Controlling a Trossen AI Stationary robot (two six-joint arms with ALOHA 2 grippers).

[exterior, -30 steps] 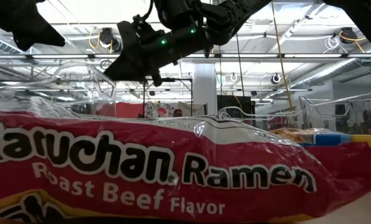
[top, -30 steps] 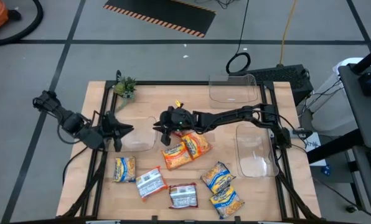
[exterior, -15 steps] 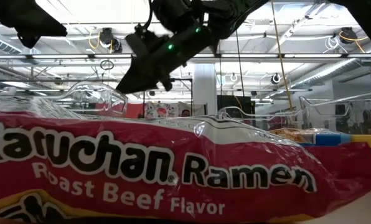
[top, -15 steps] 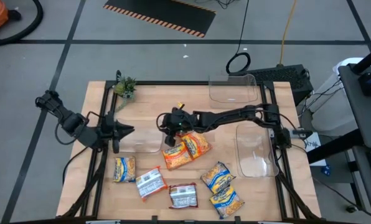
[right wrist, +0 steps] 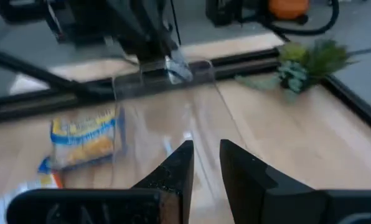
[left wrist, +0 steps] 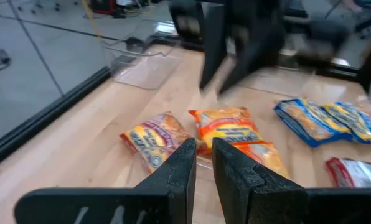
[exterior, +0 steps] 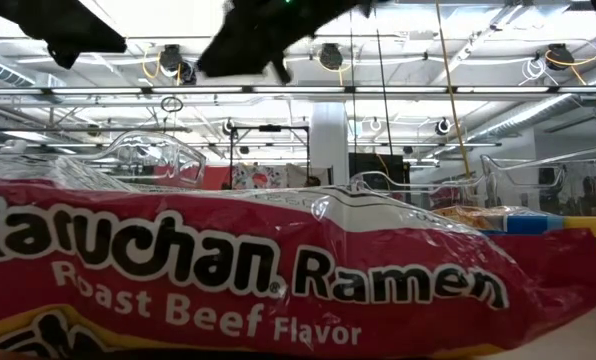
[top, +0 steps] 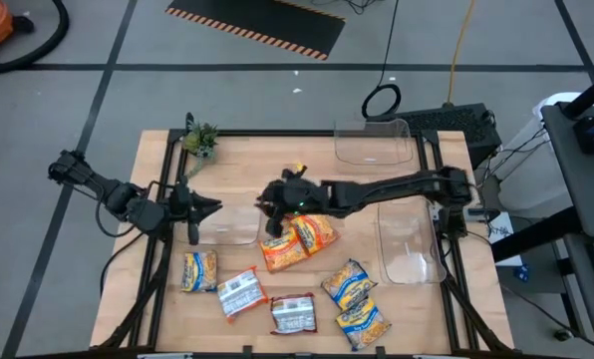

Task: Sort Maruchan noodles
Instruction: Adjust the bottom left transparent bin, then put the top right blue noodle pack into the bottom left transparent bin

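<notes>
Several Maruchan packets lie flat on the wooden table. Two orange-red ones (top: 295, 242) overlap mid-table, a yellow one (top: 199, 270) lies near-left, two silver-white-and-red ones (top: 267, 302) sit at the near edge, and two yellow-and-blue ones (top: 354, 302) lie near-right. A red packet (exterior: 278, 290) fills the low view. My right gripper (top: 269, 211) (right wrist: 204, 155) hangs in the air just left of the orange-red pair, beside the left clear bin (top: 227, 216). Its fingers are almost together and hold nothing. My left gripper (top: 213, 208) (left wrist: 202, 152) hovers over that bin's left side, fingers almost together and empty.
Two more clear bins stand at the far right (top: 375, 141) and at the right edge (top: 409, 241). A small green plant (top: 200, 139) sits at the far-left corner. Bare wood shows between the plant and the far bin. Black frame rails (top: 155, 261) run along the table's sides.
My right gripper has risen and drifted slightly toward the table's right, climbing to the top of the low view. My left gripper has edged a little toward the right over the left bin. No packet has moved.
</notes>
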